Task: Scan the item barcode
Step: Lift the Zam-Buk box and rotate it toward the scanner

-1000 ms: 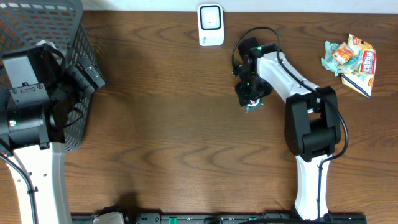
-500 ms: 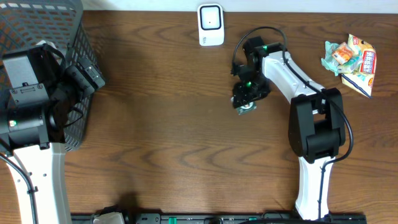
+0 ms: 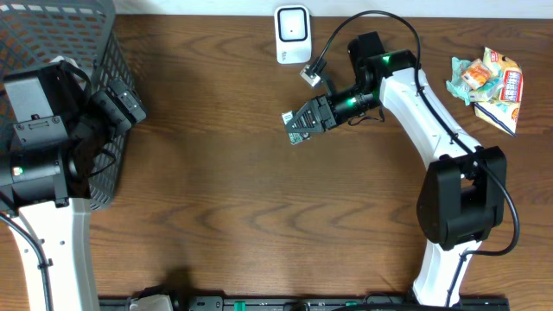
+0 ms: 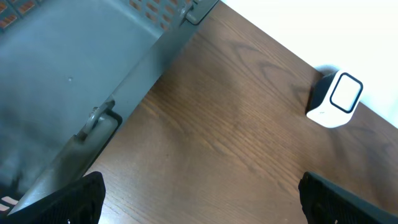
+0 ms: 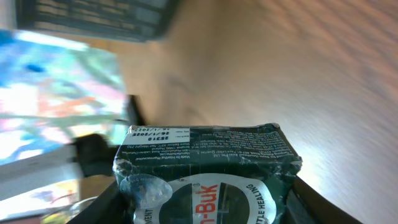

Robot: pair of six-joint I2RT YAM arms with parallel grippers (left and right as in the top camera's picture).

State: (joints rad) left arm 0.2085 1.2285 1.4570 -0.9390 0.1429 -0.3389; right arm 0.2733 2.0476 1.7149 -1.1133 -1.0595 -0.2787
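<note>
Overhead: right jaws closed on dark box (image 3: 297, 130), held over the table (image 3: 216, 199), directly below scanner (image 3: 293, 34). Right wrist camera in between.
Right wrist only: fine print and "-Buk" label on the box face; scanner out of frame.
Left wrist only: left jaws spread wide, empty, beside basket (image 4: 74, 74) wall; scanner far right.
Snack packets (image 3: 488, 82) at right edge, touching each other.

basket (image 3: 108, 52): cut off at 10 o'clock in the overhead view.
dark box (image 5: 205, 155): bottom cropped at 6 o'clock; fine print too small to read.
</note>
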